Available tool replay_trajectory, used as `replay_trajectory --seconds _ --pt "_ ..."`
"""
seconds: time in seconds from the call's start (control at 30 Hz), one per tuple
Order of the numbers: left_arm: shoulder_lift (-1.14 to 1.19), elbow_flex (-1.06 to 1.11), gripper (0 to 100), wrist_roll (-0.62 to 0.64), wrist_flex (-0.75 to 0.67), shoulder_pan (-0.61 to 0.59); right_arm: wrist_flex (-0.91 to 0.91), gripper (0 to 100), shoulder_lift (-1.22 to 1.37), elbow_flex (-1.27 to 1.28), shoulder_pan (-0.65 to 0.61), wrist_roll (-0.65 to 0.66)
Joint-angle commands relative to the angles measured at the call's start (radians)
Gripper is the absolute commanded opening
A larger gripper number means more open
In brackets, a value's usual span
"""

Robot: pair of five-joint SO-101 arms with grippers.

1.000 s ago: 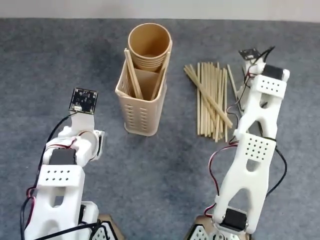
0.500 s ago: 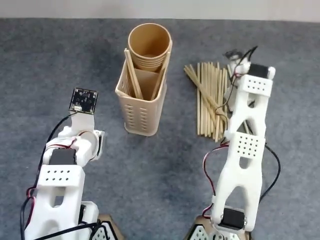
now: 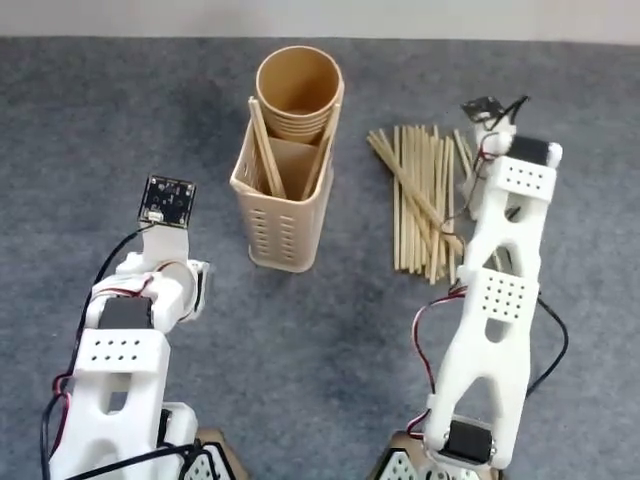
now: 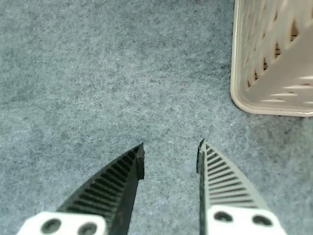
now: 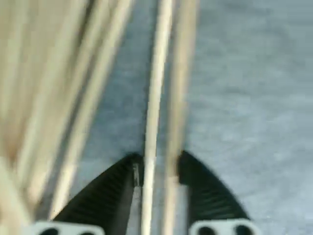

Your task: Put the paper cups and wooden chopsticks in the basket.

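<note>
A beige slotted basket (image 3: 283, 205) stands mid-table, holding stacked paper cups (image 3: 298, 88) and a few wooden chopsticks (image 3: 266, 150). A loose pile of chopsticks (image 3: 420, 200) lies on the grey mat to its right. My right gripper (image 5: 156, 162) is low over the pile's right edge, closing, with two chopsticks (image 5: 155, 93) running between its fingers. In the high view that arm (image 3: 505, 240) covers the pile's edge. My left gripper (image 4: 170, 152) hovers open over bare mat, with the basket's lower corner (image 4: 274, 63) just off to one side.
Grey mat covers the whole table. The left arm (image 3: 130, 320) rests left of the basket, about a hand's width away. Open mat lies in front of the basket and between the two arms.
The right arm swung left over the chopstick pile, then shifted slightly back to the right. The left arm, basket and cups have not moved.
</note>
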Motion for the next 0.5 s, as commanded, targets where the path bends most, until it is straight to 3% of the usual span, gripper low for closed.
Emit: replay_trajectory --seconds 0.0,0.37,0.47 --pt "-0.019 -0.002 20 0.005 -0.015 0.01 0.019 0.3 0.007 0.008 0.008 0.0" --pt "-0.019 -0.002 20 0.005 -0.015 0.01 0.127 0.5 -0.021 -0.268 -0.131 -0.009" --pt "-0.019 -0.002 20 0.005 -0.015 0.012 0.124 0.5 -0.174 -0.297 -0.154 -0.193"
